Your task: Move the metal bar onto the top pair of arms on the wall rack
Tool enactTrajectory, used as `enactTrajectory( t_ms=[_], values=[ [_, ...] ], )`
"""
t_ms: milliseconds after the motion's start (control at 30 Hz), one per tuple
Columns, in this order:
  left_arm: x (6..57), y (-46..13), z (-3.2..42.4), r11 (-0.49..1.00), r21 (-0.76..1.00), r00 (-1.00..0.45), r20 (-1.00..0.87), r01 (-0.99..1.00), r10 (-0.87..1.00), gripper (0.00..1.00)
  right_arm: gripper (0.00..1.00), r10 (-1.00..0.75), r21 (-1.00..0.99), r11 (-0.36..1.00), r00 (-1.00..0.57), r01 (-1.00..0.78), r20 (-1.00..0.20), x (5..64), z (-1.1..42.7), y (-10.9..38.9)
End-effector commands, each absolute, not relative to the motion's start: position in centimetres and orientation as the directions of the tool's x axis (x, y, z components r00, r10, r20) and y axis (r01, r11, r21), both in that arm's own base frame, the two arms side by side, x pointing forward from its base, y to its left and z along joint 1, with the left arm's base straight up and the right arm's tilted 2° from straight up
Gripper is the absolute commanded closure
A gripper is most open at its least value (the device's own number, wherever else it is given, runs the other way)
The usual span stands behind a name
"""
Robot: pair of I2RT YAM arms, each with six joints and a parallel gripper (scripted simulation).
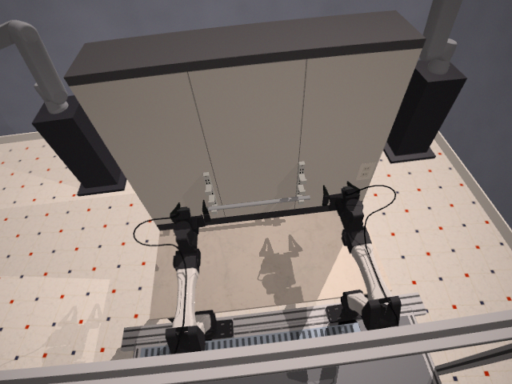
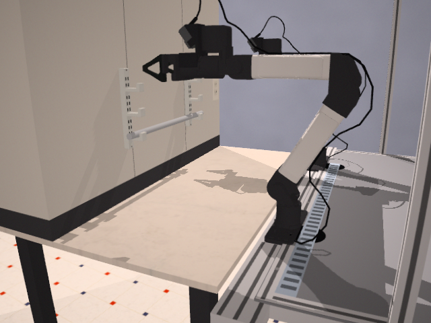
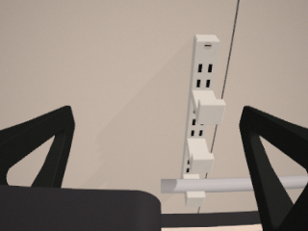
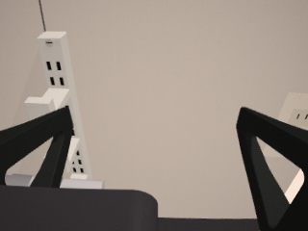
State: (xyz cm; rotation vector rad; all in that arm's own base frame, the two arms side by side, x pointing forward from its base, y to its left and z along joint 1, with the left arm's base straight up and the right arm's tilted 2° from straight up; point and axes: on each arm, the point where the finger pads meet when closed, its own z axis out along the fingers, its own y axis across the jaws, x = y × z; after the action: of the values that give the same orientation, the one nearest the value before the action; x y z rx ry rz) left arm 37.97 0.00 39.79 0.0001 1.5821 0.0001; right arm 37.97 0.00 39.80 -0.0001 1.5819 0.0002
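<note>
The grey metal bar (image 1: 248,204) (image 2: 163,126) (image 3: 231,185) (image 4: 83,184) lies level across the lowest pair of rack arms. The left rack rail (image 1: 206,178) (image 2: 123,104) (image 3: 206,54) and right rack rail (image 1: 301,166) (image 4: 56,48) each carry three hooked arms; the top pair is empty. My left gripper (image 1: 191,203) (image 2: 144,68) (image 3: 157,115) is open and empty, in front of the wall near the left rail, above the bar's height. My right gripper (image 1: 337,186) (image 4: 154,116) is open and empty, to the right of the right rail and bar end, mostly hidden in the exterior view.
The wall panel (image 1: 252,124) (image 2: 79,87) stands behind the rack, with a dark baseboard (image 1: 264,216) (image 2: 104,204) along its foot. A power outlet (image 1: 366,170) (image 2: 215,89) sits on the wall right of the rack. The table top (image 1: 223,268) (image 2: 180,236) lies below both grippers.
</note>
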Motion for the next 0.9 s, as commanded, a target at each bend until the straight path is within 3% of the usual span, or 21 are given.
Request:
enactTrajectory(
  t_ms=[0,533,867],
  values=[
    [37.9,0.0,40.2,1.000,0.000,0.000,-1.000,0.000,0.000,0.00,0.00,0.000,0.000,1.000,0.000,0.000,-1.000,37.9,40.2,0.0],
    [37.9,0.0,40.2,1.000,0.000,0.000,-1.000,0.000,0.000,0.00,0.00,0.000,0.000,1.000,0.000,0.000,-1.000,37.9,40.2,0.0],
    [38.4,-0.9,38.1,0.993,0.122,-0.011,-0.993,0.000,0.122,0.00,0.00,-0.119,-0.119,0.993,-0.012,0.001,-0.993,38.3,38.2,1.5]
  ],
)
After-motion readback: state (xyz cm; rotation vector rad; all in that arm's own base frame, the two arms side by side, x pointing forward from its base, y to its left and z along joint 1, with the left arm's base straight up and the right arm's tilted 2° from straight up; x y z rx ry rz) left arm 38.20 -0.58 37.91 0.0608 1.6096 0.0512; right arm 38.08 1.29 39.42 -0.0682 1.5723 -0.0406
